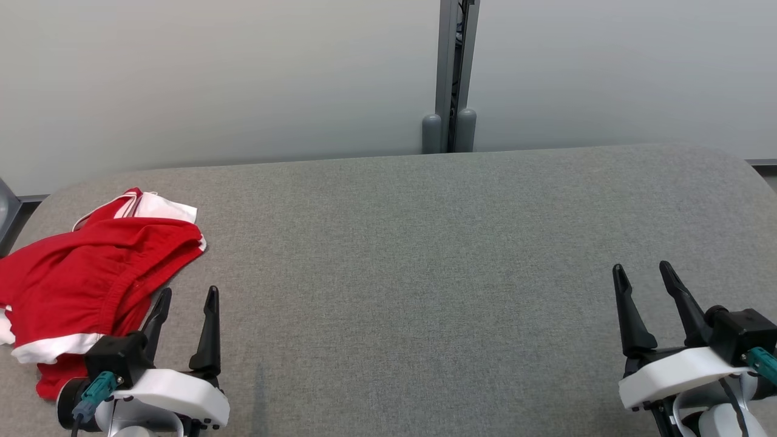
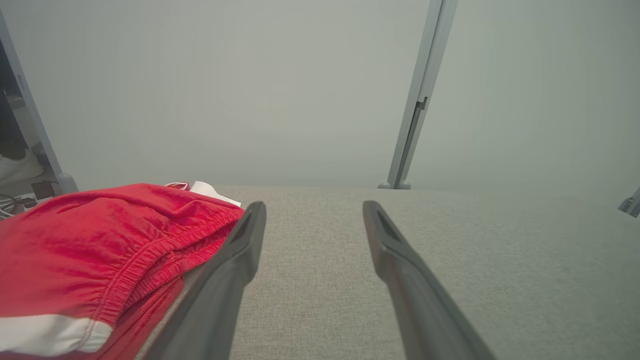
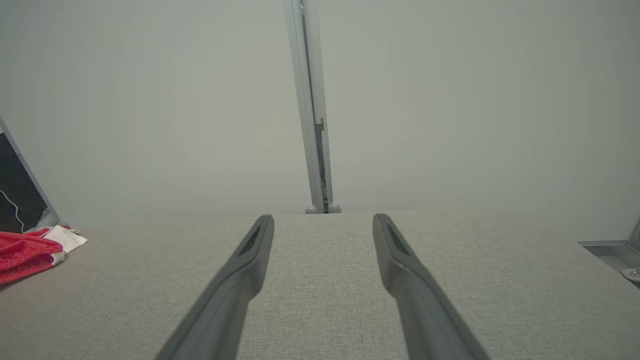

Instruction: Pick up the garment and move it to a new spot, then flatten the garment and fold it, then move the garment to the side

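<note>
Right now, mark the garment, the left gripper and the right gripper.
garment (image 1: pixel 91 273), head view, on the red fabric in the middle of the crumpled heap.
left gripper (image 1: pixel 188 291), head view, midway between its open fingertips.
right gripper (image 1: pixel 641 267), head view, midway between its open fingertips.

My head camera looked forward and down from above and behind my left gripper (image 1: pixel 188 291) and right gripper (image 1: pixel 641 266), over the grey padded table (image 1: pixel 425 243) to the pale wall (image 1: pixel 212 79). My left wrist camera sat low, close to the fabric surface, facing along its 2 fingers (image 2: pixel 235 265) toward that wall, with the red garment (image 2: pixel 100 235) very near at its left. My right wrist camera faced likewise, the garment small and well off at its left edge. All 3 views shared the table's far edge and the grey post (image 1: pixel 452 60) in the wall
</note>
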Controlling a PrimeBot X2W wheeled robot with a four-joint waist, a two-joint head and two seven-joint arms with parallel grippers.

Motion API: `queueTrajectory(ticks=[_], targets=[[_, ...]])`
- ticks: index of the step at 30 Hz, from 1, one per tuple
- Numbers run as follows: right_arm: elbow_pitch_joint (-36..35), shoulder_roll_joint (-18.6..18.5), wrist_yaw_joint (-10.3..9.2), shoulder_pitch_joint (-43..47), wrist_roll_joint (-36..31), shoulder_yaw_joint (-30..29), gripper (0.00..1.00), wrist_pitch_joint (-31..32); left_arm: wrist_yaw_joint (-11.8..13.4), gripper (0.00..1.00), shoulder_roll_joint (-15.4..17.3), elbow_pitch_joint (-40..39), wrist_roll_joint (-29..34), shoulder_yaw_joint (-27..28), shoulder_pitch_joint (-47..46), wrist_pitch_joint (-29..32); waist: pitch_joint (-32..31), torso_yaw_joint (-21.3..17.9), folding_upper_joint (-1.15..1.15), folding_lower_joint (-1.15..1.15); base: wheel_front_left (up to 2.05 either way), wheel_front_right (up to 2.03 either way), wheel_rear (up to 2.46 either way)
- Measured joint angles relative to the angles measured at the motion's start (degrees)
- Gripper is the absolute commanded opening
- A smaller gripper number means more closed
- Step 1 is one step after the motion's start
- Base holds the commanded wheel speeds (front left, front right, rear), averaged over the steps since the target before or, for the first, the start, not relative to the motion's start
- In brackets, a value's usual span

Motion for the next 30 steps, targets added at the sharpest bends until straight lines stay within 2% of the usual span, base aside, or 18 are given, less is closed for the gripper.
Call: queueTrajectory(ticks=[30], targets=[[4.2, 0.7, 0.01, -0.6, -3.3, 1.4, 1.00, -3.3, 0.1, 1.00, 0.4, 1.7, 4.3, 0.7, 0.8, -0.9, -0.2, -0.3, 0.00, 0.00, 0.00, 0.00, 0.00]])
